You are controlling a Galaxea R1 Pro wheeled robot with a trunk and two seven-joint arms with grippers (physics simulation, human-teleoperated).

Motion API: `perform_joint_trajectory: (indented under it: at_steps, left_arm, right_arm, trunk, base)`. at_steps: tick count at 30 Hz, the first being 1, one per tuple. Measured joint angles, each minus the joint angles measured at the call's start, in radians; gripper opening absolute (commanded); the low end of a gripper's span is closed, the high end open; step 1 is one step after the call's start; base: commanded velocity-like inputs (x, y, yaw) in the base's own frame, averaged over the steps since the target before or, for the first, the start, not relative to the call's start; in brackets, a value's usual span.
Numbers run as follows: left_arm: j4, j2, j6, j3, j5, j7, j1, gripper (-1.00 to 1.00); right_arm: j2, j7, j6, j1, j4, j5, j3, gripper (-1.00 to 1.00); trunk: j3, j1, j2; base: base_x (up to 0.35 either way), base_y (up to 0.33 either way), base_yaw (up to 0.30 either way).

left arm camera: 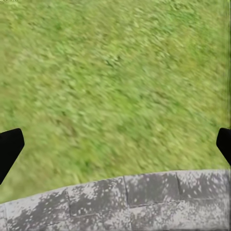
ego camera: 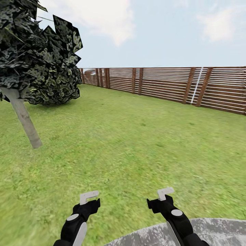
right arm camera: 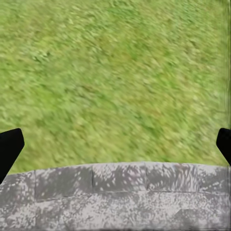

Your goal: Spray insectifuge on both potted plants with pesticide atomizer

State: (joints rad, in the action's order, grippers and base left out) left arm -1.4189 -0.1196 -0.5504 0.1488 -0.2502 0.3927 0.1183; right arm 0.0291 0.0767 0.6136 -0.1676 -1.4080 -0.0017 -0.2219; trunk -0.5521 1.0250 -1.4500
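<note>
Green lawn (ego camera: 130, 143) fills most of the head view, running back to a brown slatted wooden fence (ego camera: 164, 83) across the upper right of the frame, with a dark-leaved tree (ego camera: 37, 61) on a pale leaning trunk at the upper left. At the bottom edge curves the rim of a mottled grey paved patio (ego camera: 218, 229). The left gripper (ego camera: 89, 198) and the right gripper (ego camera: 163, 195) hang low at the bottom centre, just above the grass. In each wrist view the dark fingertips (left arm camera: 9, 147) (right arm camera: 9, 147) sit at opposite edges of the frame, so both sets of jaws stand wide apart and hold nothing. No pesticide atomizer or potted plants appear in this stretch of garden. By my judgement the task has barely begun: finding the bottle, grasping it and spraying both plants all remain.
</note>
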Motion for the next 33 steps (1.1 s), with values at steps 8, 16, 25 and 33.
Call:
perform_joint_trajectory:
  at_steps: [8,16,25,33]
  left_arm:
    - [0.000,0.000,0.000,0.000,-0.001,0.000,0.000,1.00]
    - [0.000,0.001,0.000,0.000,0.000,0.000,0.000,1.00]
    - [-0.007,0.002,0.003,0.000,-0.001,0.000,0.000,1.00]
    - [-0.011,0.002,0.004,0.001,0.000,0.000,0.000,1.00]
  right_arm:
    - [0.000,0.000,0.000,0.000,0.000,0.000,0.000,1.00]
    - [0.000,0.000,0.000,0.000,0.000,0.000,0.001,1.00]
    - [0.000,0.000,0.000,0.000,0.000,0.000,0.001,1.00]
    - [-0.001,0.000,0.000,0.000,0.001,0.000,0.001,1.00]
  trunk:
    - [0.000,0.000,0.000]
    - [0.000,0.000,0.000]
    - [0.000,0.000,0.000]
    - [0.000,0.000,0.000]
  base:
    - [0.000,0.000,-0.291]
    - [0.000,0.000,-0.291]
    - [0.000,0.000,-0.292]
    - [0.000,0.000,-0.292]
